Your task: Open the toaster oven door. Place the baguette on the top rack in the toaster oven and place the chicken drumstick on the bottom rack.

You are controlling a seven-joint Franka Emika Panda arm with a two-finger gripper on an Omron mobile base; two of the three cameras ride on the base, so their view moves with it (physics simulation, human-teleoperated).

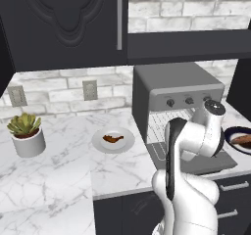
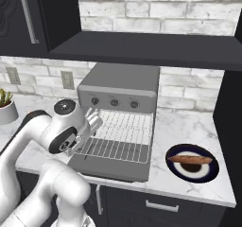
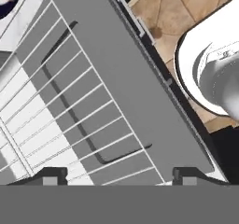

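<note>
No brand, label or writing can be read anywhere. The tabletop (image 1: 59, 180) is white marble with grey veins, running along a wall of pale grey brick with two wall sockets (image 1: 89, 89); dark cabinets (image 1: 63, 23) hang above and dark drawers (image 2: 160, 205) sit below. The hand view shows a tan tiled floor (image 3: 186, 13) beyond the tabletop's edge.

The toaster oven (image 2: 118, 86) stands at the back of the tabletop, three small dark knobs on its light strip. The toaster oven door (image 2: 113, 167) is dropped flat toward the near edge, and a wire rack (image 2: 120, 141) is slid out over it. The tool (image 3: 121, 174) hangs just above the door and rack, fingers spread apart and holding nothing.

The chicken drumstick (image 1: 112, 139) lies on a white plate (image 1: 122, 143) left of the oven. The baguette (image 2: 191, 159) lies on a dark blue plate (image 2: 208, 171) right of the oven. A potted succulent (image 1: 27, 133) in a white pot stands far left.
</note>
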